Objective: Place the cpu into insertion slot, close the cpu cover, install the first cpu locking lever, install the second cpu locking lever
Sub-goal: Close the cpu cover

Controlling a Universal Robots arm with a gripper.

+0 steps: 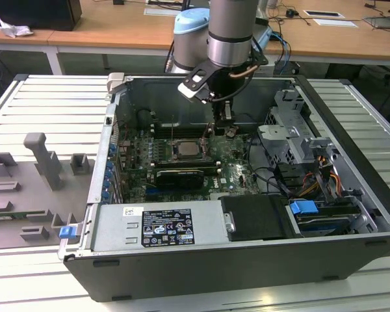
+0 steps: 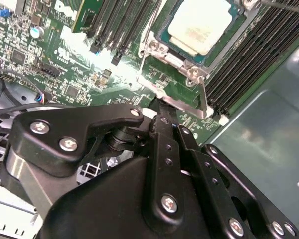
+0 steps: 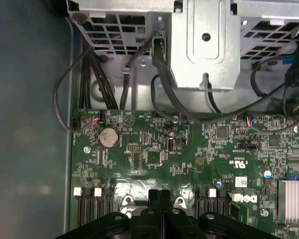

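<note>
The dark grey steel computer case (image 1: 247, 270) lies open on its side, its near wall closest in the exterior view, with a green circuit board (image 1: 237, 170) flat across its floor. The arm reaches down into it, and its black gripper (image 1: 225, 127) hangs just above the board, towards the exterior view's right of the square insertion slot with a silver metal rim (image 2: 157, 47). In both wrist views the black fingers (image 3: 154, 196) sit pressed together, clenched, with nothing visible between them. The cpu (image 2: 202, 25), a small flat square chip with a pale silvery face, already lies in the slot, its whole face bare. The thin shiny metal cpu cover (image 2: 184, 104) is lifted off the chip, green board showing through its cut-out, and the fingertips are right at its edge
</note>
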